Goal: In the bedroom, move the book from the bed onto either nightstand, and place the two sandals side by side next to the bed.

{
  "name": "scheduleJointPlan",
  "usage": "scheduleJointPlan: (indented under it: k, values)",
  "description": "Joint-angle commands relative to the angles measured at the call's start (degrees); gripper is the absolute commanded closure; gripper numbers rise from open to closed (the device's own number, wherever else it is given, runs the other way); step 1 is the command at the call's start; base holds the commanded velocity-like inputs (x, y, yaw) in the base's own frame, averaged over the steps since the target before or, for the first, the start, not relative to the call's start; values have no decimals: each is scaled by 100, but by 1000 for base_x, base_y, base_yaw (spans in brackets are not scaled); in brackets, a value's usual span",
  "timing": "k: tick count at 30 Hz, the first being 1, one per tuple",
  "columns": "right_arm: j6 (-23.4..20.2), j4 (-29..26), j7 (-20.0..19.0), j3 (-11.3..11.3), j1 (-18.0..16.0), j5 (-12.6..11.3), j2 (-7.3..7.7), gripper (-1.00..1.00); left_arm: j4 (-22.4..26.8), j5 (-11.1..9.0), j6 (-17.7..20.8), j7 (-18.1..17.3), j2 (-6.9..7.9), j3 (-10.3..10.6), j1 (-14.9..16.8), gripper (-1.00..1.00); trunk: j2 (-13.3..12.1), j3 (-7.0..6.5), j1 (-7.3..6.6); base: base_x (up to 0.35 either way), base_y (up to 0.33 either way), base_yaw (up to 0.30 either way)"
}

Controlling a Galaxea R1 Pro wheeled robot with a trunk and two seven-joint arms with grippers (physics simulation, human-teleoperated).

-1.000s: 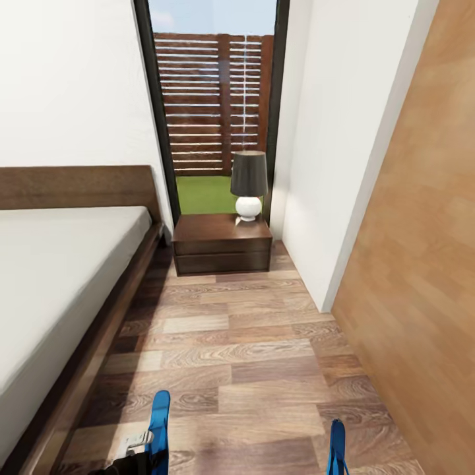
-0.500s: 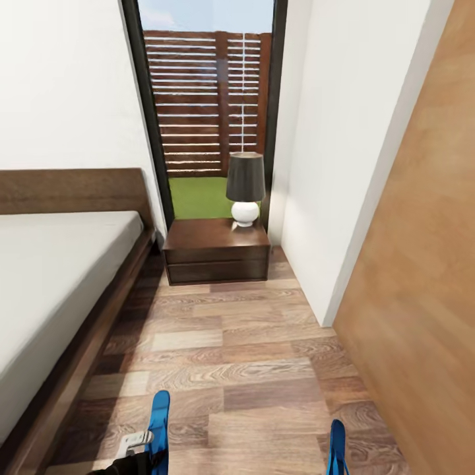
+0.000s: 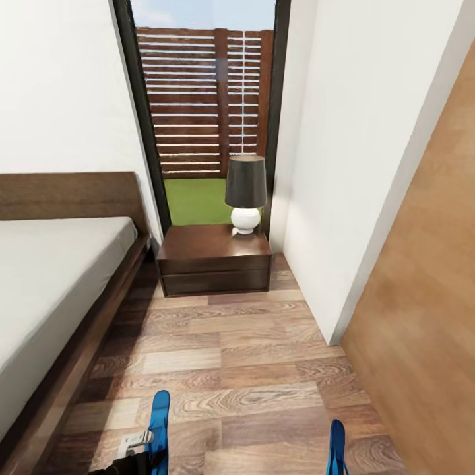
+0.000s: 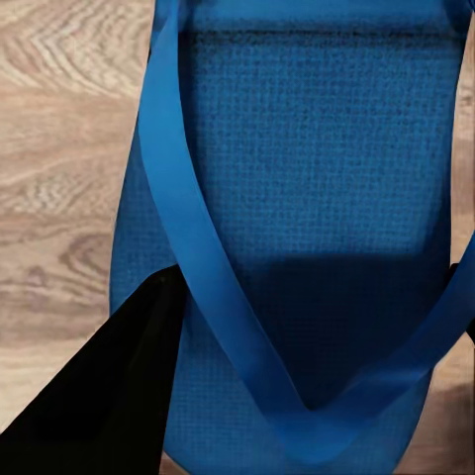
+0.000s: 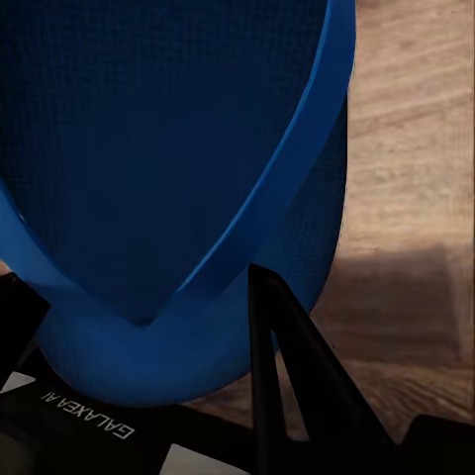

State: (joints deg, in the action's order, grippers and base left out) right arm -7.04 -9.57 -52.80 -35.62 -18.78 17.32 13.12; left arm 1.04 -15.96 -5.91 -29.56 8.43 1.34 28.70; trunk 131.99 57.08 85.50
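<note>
Bedroom, head view. Bed (image 3: 53, 277): left side, grey mattress bare, dark frame.
Nightstand (image 3: 214, 258): against far wall by window (image 3: 208, 112), betw. bed & white wall.
Lamp (image 3: 246, 192): on nightstand top, right rear corner.
Left sandal (image 3: 159, 429): blue, held up over wood floor (image 3: 231, 369), near bed frame. Left gripper (image 4: 119, 396) closed on it, one dark finger under strap.
Right sandal (image 3: 337, 448): blue, held edge-on. Right gripper (image 5: 267, 396) clamped on its toe end.
Sandals well apart.
</note>
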Motion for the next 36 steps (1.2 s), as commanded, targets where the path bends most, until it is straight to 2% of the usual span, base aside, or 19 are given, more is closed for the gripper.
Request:
scheduleJointPlan:
  k: [1, 24, 36]
  values:
    - [-60, -9, -29, -54, -3, 26, -2, 100, -7, -21, -24, -14, 1, 10, 4, 100, 2, 5, 2, 326, 0, 0]
    - [-60, -9, -25, -52, -3, 26, -2, 100, -7, -21, -24, -14, 1, 10, 4, 100, 2, 5, 2, 326, -1, 28]
    - [-60, -9, -29, -51, -3, 26, -2, 100, -7, -21, -24, -14, 1, 12, 4, 100, 2, 5, 2, 316, -109, 66]
